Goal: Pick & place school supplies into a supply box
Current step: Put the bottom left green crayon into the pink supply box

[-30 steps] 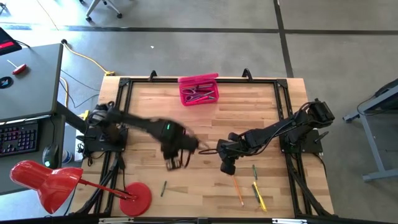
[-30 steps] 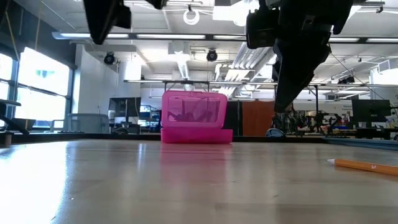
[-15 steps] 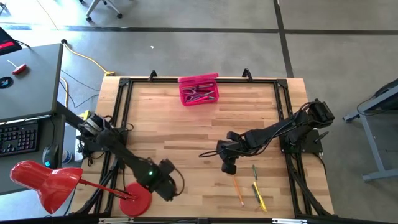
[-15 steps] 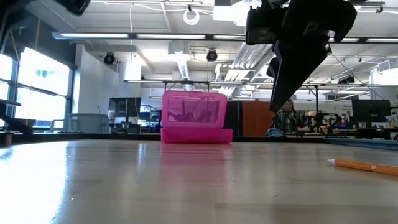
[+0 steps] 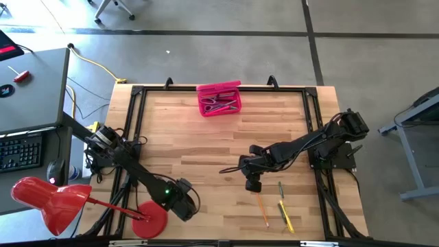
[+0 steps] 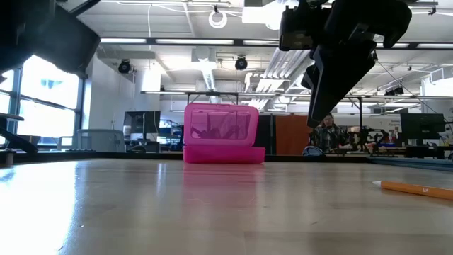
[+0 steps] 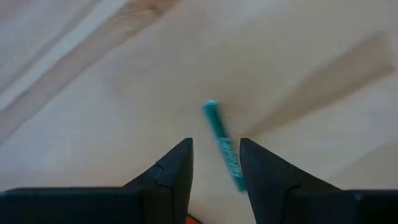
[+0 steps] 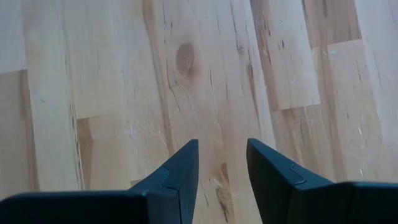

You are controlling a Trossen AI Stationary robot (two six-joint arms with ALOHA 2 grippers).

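My left gripper [image 5: 184, 206] [image 7: 216, 144] is open near the table's near edge, beside the red lamp base. A green pen [image 7: 217, 127] lies flat on the wood between its two fingers, untouched; in the high view the gripper hides it. My right gripper [image 5: 250, 180] [image 8: 221, 144] is open over bare wood right of the table's middle. The pink supply box [image 5: 219, 99] [image 6: 221, 134] stands at the far edge, lid open, with purple scissors and pens inside. An orange pencil [image 5: 263, 209] [image 6: 414, 188], a green pencil [image 5: 280, 189] and a yellow pencil [image 5: 286, 216] lie near the right gripper.
A red desk lamp has its round base [image 5: 152, 218] right beside my left gripper and its head [image 5: 51, 199] off the table's left near corner. Black frame rails [image 5: 137, 116] run along the table's sides. Bare wood [image 5: 206, 144] lies between the arms and the box.
My left arm has swung from the table's middle toward the near edge and come down over the green pen next to the lamp base. It has barely moved in the last half second.
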